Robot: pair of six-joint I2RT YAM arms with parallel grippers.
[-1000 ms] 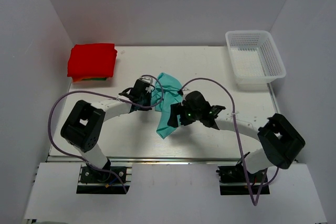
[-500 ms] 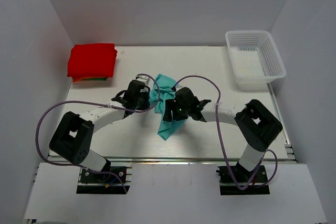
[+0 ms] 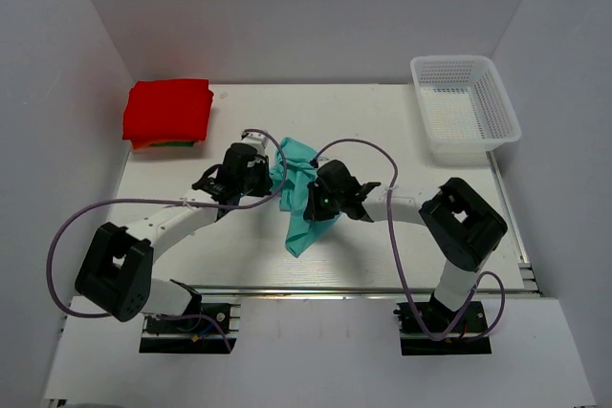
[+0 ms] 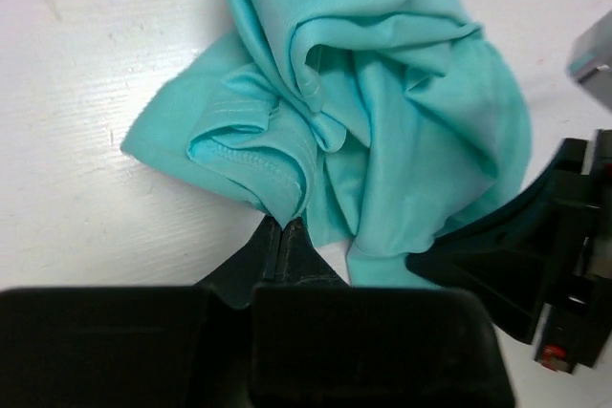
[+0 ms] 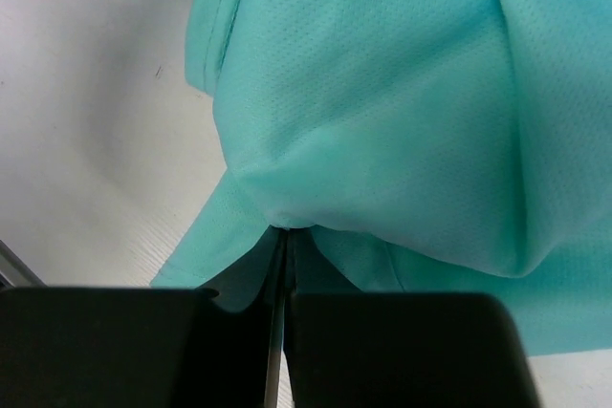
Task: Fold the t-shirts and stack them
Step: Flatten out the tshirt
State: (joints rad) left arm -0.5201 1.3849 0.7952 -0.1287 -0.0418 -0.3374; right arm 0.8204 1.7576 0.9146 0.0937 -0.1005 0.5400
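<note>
Within 1 s the left gripper had lifted & the right had come down and slightly left onto the cloth; the teal t-shirt (image 3: 304,228) sat bunched between them mid-table, not yet spread flat; prob. the fold itself hadn't begun. Left gripper (image 4: 285,228) was clenched on a stitched hem, right gripper (image 5: 282,236) pinched a fine-mesh knit fold. Cloth looked soft, limp, deeply creased. The red t-shirt (image 3: 168,107) lay folded square at far left.
</note>
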